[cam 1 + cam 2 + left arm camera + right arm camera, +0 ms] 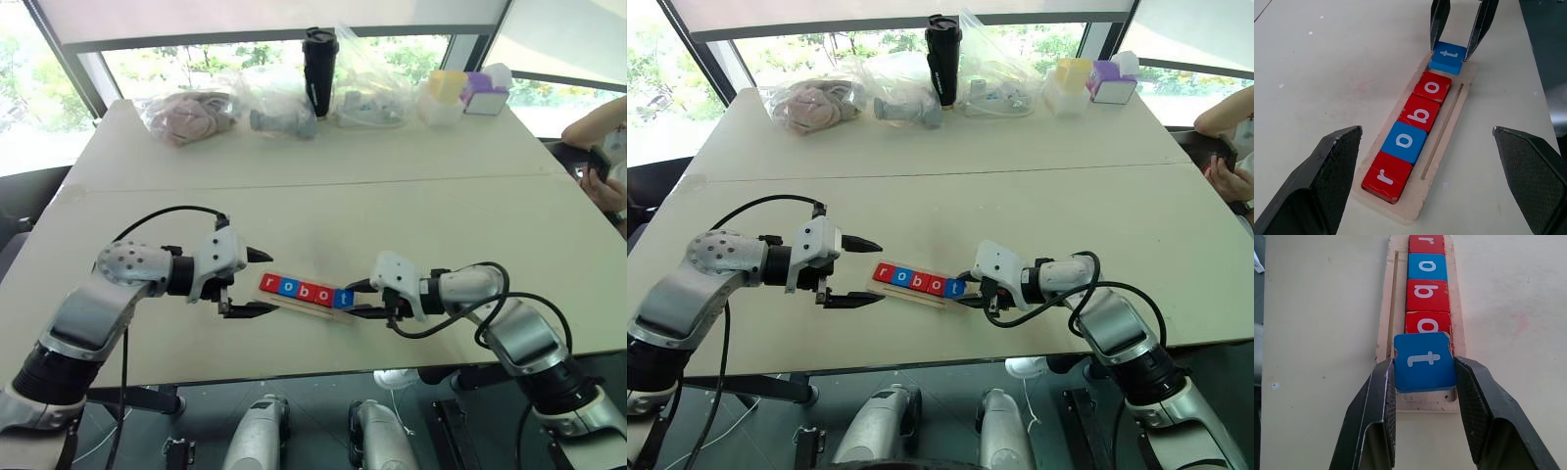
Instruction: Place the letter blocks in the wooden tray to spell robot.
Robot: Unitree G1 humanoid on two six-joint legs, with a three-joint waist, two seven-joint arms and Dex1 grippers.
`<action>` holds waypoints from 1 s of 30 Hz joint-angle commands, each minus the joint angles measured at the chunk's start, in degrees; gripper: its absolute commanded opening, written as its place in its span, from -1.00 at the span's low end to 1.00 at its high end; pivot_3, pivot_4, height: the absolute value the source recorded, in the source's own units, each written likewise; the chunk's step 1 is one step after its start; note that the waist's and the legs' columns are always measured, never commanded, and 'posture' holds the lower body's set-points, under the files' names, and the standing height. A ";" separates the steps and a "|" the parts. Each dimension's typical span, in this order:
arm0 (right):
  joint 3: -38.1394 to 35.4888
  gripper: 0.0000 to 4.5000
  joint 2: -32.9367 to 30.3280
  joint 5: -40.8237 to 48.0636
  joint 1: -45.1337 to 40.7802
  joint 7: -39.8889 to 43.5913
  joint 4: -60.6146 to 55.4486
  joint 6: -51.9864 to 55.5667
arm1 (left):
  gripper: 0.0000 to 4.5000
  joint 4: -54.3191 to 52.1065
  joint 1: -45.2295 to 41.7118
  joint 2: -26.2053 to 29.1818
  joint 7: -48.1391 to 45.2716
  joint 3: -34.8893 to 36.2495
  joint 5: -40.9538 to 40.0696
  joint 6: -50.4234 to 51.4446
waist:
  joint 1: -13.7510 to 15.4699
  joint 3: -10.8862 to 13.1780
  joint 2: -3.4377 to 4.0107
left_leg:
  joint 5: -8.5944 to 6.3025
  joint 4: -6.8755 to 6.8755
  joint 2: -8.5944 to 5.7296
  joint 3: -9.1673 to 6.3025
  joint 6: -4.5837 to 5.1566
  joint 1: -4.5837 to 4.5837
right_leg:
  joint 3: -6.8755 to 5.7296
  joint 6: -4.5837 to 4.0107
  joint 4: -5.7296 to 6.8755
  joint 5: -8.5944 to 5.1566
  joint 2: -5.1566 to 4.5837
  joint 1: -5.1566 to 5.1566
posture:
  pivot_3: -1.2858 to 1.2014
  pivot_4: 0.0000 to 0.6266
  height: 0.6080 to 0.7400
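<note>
A pale table [323, 211] stands before wide windows, with bagged clutter, a black bottle [319, 70] and small boxes lined along its far edge.

Near the front edge, the right gripper [1425, 374] is clamped on the blue "t" block [1424, 361], one finger on each side of it. The block sits at the right end of the wooden tray [1447, 128], raised slightly and overlapping the edge of the red "o" block [1432, 87] next to it.

The other four letter blocks [299, 288] lie flat in the tray's slot, touching in a row: red "r" [1387, 176], blue "o" [1404, 141], red "b" [1419, 113], red "o". With the "t", the white letters read "robot". A thin groove runs along the tray beside the row.

The left gripper [257, 282] hovers just beyond the "r" end of the tray, its fingers [1322, 176] spread wide, holding nothing and not touching the tray.

A person's arm [600, 127] shows at the table's far right.
</note>
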 commanded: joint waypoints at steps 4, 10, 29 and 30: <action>-0.14 -0.49 -0.15 -0.73 -0.71 -0.15 -0.40 -0.68 | 1.00 -1.35 -0.52 -0.63 0.70 0.65 0.35 -1.02 | 0.00 0.00 0.00 | 0.00 0.00 0.00 0.01 0.00 0.00 | 0.00 0.00 0.00 0.00 0.00 0.00 | 0.03 -0.52 1.00; -0.07 -0.49 0.20 -1.02 -0.95 -0.06 0.08 -0.64 | 1.00 -1.04 -0.75 -1.11 0.72 0.66 0.78 -1.19 | -0.01 0.00 0.00 | 0.00 0.00 0.00 0.01 0.00 0.01 | 0.00 0.01 0.01 0.01 0.00 0.00 | 0.03 -0.52 1.00; 0.93 -0.49 2.43 -1.90 -1.50 -1.20 2.39 -1.66 | 1.00 -1.91 -0.41 -1.31 1.25 0.89 0.73 -0.60 | -0.01 0.00 -0.01 | 0.00 0.02 -0.01 0.01 0.00 0.01 | 0.00 0.03 0.05 0.03 0.01 0.01 | 0.03 -0.52 1.00; 0.86 -0.49 2.40 -2.00 -1.60 -1.28 2.68 -1.85 | 1.00 -1.87 -0.46 -1.37 1.29 0.84 0.74 -0.60 | -0.02 -0.01 -0.01 | 0.00 0.02 -0.01 0.01 0.00 0.01 | 0.00 0.04 0.05 0.03 0.01 0.01 | 0.03 -0.52 1.00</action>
